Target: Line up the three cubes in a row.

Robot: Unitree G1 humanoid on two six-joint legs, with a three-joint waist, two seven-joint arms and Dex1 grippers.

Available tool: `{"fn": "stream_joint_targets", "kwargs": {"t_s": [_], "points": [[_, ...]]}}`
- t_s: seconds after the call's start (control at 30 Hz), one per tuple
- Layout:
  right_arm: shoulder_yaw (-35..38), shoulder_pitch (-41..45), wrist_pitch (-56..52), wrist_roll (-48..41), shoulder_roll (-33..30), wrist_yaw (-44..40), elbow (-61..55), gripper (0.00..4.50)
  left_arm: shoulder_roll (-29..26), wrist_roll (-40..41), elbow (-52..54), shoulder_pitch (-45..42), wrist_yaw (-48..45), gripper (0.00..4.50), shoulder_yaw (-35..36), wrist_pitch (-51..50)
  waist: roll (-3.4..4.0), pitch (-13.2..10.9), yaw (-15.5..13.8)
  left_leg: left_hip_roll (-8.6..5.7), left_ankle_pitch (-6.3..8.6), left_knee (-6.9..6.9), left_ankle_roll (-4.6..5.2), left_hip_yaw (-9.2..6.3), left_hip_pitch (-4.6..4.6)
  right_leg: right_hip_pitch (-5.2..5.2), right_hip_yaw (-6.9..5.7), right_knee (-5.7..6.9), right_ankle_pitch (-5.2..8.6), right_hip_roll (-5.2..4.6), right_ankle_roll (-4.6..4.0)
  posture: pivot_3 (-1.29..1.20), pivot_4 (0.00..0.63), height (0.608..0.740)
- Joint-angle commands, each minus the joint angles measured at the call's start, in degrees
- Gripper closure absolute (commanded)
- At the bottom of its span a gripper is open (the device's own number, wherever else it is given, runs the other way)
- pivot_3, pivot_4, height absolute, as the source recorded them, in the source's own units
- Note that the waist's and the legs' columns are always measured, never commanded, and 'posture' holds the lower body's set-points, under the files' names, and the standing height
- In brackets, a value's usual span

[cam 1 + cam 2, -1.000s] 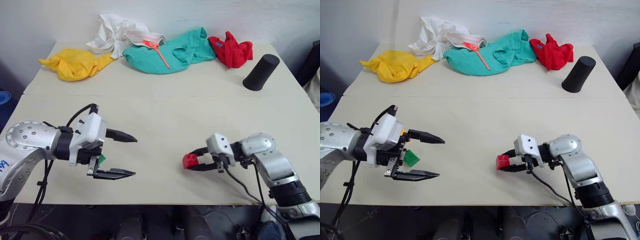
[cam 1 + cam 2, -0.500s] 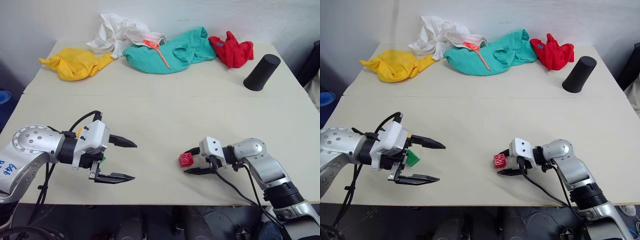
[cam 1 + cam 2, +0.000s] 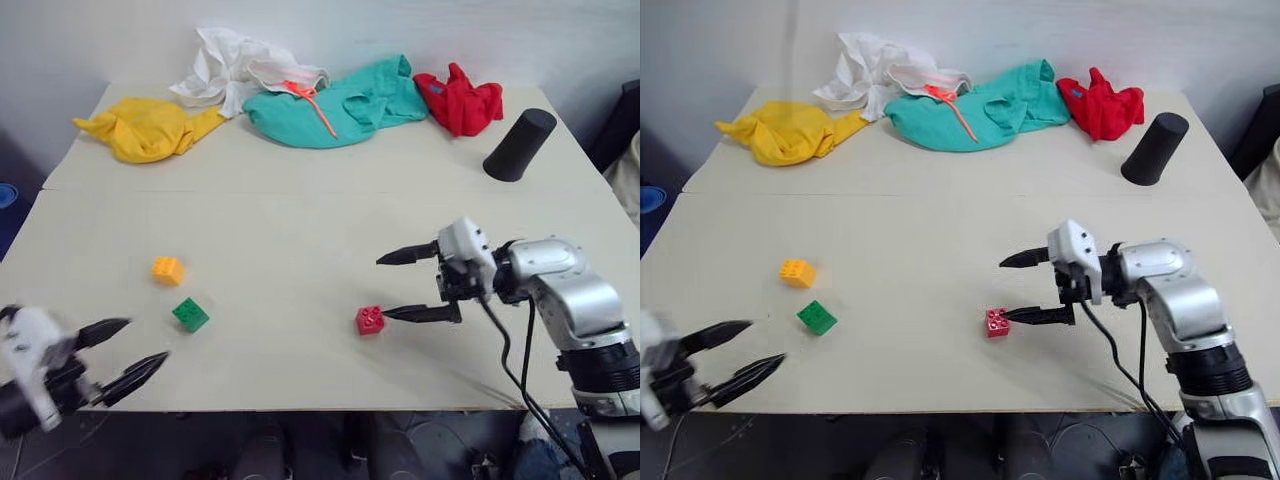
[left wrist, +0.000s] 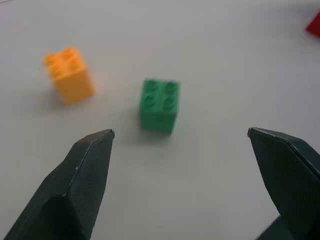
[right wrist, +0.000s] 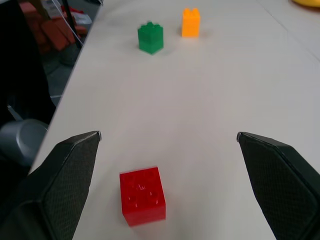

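Red brick (image 3: 369,319), green brick (image 3: 190,314) and orange-yellow brick (image 3: 167,270) on the table (image 3: 300,220), left eye view: red lies apart, just beside the lower fingertip of the right tool (image 3: 408,286), whose fingers stand wide and empty. Left tool (image 3: 138,347), spread wide, hangs at the near edge. Left wrist view: green brick (image 4: 159,105) between wide fingers, touching neither. Right wrist view: red brick (image 5: 143,195) free between spread fingers.
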State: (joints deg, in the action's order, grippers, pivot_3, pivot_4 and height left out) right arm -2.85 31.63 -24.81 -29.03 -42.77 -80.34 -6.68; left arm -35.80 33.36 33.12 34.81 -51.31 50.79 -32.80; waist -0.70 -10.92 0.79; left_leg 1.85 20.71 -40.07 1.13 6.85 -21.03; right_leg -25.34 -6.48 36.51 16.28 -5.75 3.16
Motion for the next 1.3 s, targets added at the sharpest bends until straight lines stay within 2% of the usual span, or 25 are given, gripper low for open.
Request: {"fn": "stream_joint_targets", "kwargs": {"t_s": [0.03, 0.27, 0.47, 0.77, 0.87, 1.13, 1.3], "points": [[1.85, 2.26, -1.79, -3.01, -1.48, -1.28, -1.31, 0.03, 0.63, -3.09, -2.27, 1.38, -0.61, 0.0, -0.45, 5.83, -0.04, 0.02, -0.69, -0.02, 0.01, 0.0, 0.02, -0.01, -0.01, 0.0, -0.01, 0.0, 0.0, -0.03, 0.0, 0.0, 0.15, 0.74], [1.46, 2.65, -1.33, -2.41, -1.28, -0.13, -1.61, 0.03, -2.95, -3.81, -5.9, -7.14, 1.54, 0.0, -8.66, 6.31, -0.17, 0.1, -0.61, -0.11, 0.08, 0.01, 0.13, -0.07, -0.06, 0.01, -0.1, 0.01, -0.01, -0.27, -0.01, 0.0, 0.15, 0.74], [1.84, 0.63, -3.32, -3.8, -1.24, 1.92, -5.64, 0.03, -5.52, -8.05, -11.79, -18.7, 3.69, 0.0, -21.89, 6.18, -0.17, 0.11, -0.48, -0.09, 0.06, 0.02, 0.09, 0.0, -0.04, -0.01, -0.13, 0.07, -0.01, -0.24, -0.01, 0.0, 0.15, 0.74], [2.86, 0.01, -5.66, -6.07, -2.43, 3.18, -9.21, 0.03, -5.77, -13.11, -19.05, -27.64, 6.44, 0.0, -32.37, 7.46, -0.18, 0.11, -0.59, -0.09, 0.05, 0.02, 0.09, 0.02, -0.04, -0.01, -0.13, 0.09, -0.01, -0.22, -0.01, 0.0, 0.15, 0.74], [3.0, -0.28, -5.37, -5.97, -2.53, 3.95, -9.5, 0.0, -5.92, -14.83, -19.63, -27.09, 6.18, 0.59, -34.52, 8.88, -0.18, 0.11, -0.59, -0.1, 0.05, 0.02, 0.09, 0.02, -0.04, -0.01, -0.12, 0.09, -0.01, -0.23, 0.0, 0.0, 0.15, 0.74], [3.43, -2.11, -5.38, -6.02, -3.54, 5.13, -10.35, 0.0, -5.94, -13.21, -16.6, -25.8, 4.98, 2.92, -34.68, 9.22, -0.18, 0.12, -0.6, -0.1, 0.05, 0.02, 0.09, 0.03, -0.03, -0.01, -0.11, 0.07, -0.01, -0.25, 0.0, 0.0, 0.15, 0.74], [4.17, -6.73, -4.19, -5.04, -7.09, 3.8, -12.29, 0.0, -8.29, -7.94, -13.19, -30.91, -2.97, 2.99, -36.83, 9.78, -0.18, 0.11, -1.09, -0.11, 0.05, 0.01, 0.1, 0.02, -0.05, -0.01, -0.13, 0.06, -0.01, -0.26, 0.0, 0.0, 0.15, 0.74]]}}
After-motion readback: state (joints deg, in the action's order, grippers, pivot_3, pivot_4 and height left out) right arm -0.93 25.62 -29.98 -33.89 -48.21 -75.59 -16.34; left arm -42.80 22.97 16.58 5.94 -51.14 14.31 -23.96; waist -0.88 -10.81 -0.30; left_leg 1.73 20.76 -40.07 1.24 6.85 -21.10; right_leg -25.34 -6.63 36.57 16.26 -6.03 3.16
